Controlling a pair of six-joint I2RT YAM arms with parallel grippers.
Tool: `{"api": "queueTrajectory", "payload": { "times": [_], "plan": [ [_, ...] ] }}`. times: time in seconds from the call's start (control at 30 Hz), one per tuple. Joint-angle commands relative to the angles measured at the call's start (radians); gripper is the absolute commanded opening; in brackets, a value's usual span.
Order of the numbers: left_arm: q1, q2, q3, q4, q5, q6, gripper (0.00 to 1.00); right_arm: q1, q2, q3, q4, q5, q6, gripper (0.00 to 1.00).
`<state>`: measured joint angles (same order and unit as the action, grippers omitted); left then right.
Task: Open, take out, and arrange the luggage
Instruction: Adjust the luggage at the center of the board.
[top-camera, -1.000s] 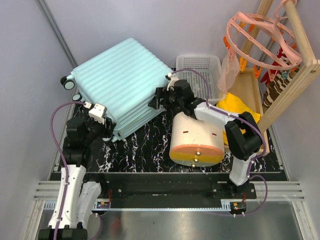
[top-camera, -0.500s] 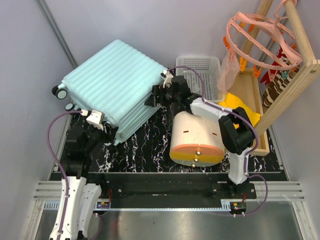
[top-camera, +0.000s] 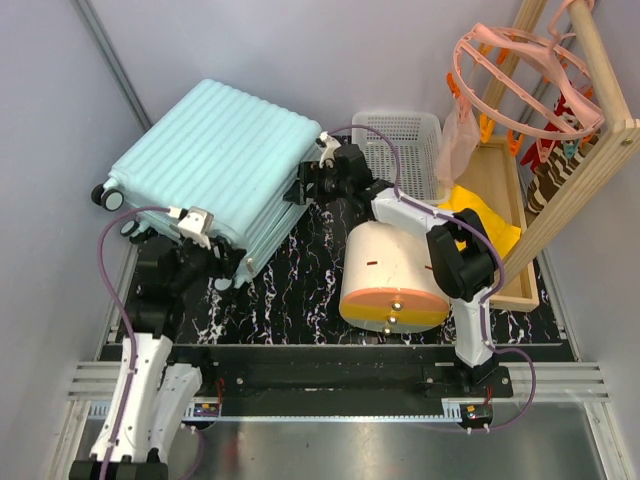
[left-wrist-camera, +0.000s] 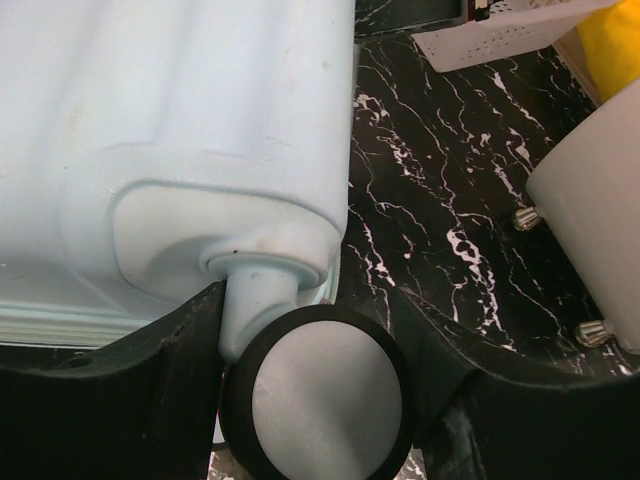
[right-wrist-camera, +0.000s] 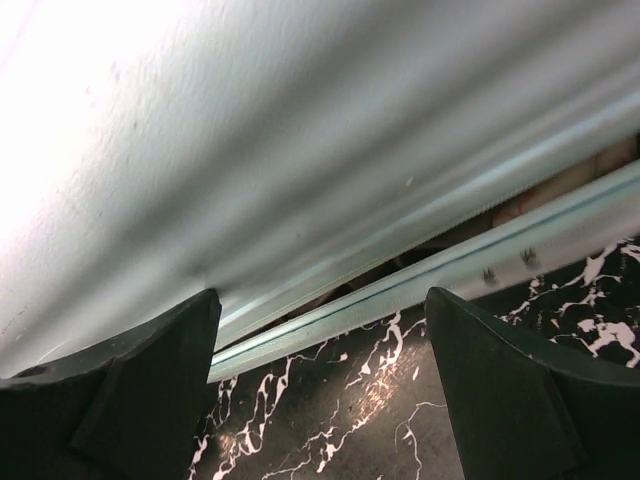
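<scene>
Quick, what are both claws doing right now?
Left claw: around a wheel of the luggage; gripping or not, cannot tell.
Right claw: open, holding nothing, by the luggage's edge.

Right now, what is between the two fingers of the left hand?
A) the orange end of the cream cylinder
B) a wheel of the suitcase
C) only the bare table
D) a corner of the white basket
B: in the left wrist view a black-rimmed grey wheel of the luggage sits between the fingers of the left hand; whether they pinch it cannot be told.
</scene>
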<state>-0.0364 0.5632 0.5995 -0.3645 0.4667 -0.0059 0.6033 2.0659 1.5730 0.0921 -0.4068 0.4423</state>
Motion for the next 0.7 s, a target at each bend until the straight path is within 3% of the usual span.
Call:
{"api": "queueTrajectory", "payload": {
  "times": [0.0,0.27,0.43,0.57,0.67],
  "plan": [
    [-0.088,0.125,0.091,0.147,0.245,-0.063,0.0,0.052,0.011,0.053,-0.058,0.137,-0.034,0.92],
    [-0.12,0.214,0.166,0.196,0.191,-0.071,0.0,0.053,-0.228,-0.086,-0.086,0.209,-0.094,0.92],
    [-0.12,0.256,0.158,0.318,0.234,-0.196,0.0,0.081,-0.423,-0.228,-0.066,0.255,-0.134,0.91],
    [-0.122,0.326,0.203,0.412,0.279,-0.27,0.0,0.19,-0.5,-0.312,-0.065,0.373,-0.198,0.82],
    [-0.122,0.357,0.244,0.401,0.28,-0.287,0.0,0.289,-0.529,-0.378,-0.029,0.547,-0.238,0.76]
  ]
}}
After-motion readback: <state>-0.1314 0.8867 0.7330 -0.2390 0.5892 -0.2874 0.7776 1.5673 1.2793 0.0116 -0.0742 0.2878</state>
